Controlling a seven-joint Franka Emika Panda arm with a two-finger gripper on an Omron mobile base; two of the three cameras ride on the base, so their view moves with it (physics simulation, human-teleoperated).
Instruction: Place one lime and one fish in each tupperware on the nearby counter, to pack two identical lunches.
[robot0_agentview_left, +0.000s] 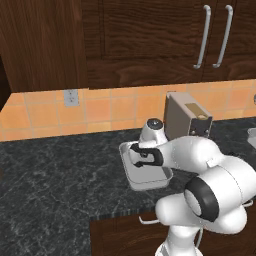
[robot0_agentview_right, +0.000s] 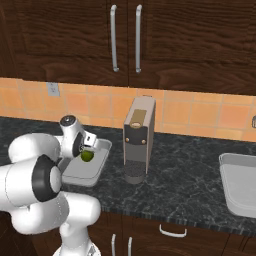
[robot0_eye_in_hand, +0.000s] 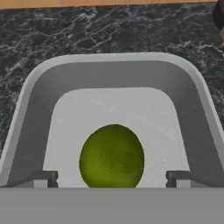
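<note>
At the centre of the left base view, the arm blocks the container's (robot0_agentview_left: 131, 180) right side. The counter (robot0_agentview_left: 55, 170) at left lies open. A lime (robot0_eye_in_hand: 112, 157) occupies the container floor.

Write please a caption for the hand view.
Open end effector above a lime lying in a tupperware.

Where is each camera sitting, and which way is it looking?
Left base view: behind the arm on its left, looking down at the tupperware on the counter; the white arm shows.
Right base view: behind on its right, same counter, lime in that tupperware; arm at left.
Hand view: on the hand, looking into the tupperware; open claw around the lime.
All three share that tupperware.
</note>
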